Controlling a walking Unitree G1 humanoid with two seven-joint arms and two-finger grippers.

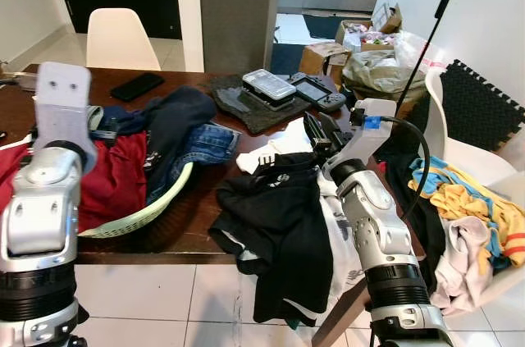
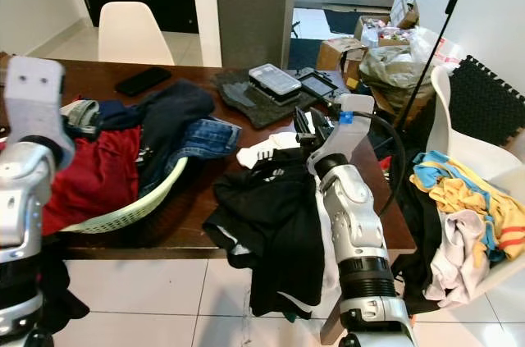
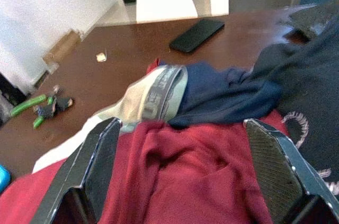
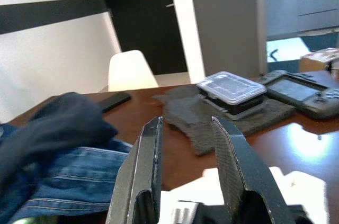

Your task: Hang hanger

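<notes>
A black garment [image 1: 279, 224] lies crumpled on the front edge of the brown table [image 1: 197, 217], its lower half drooping over that edge toward the floor (a hanger cannot be made out).

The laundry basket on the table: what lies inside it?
The basket holds a red garment, dark navy clothing and jeans; whatever lies beneath them is covered.

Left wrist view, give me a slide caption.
Open left gripper hovering over red garment and navy clothing on the brown table.
</notes>
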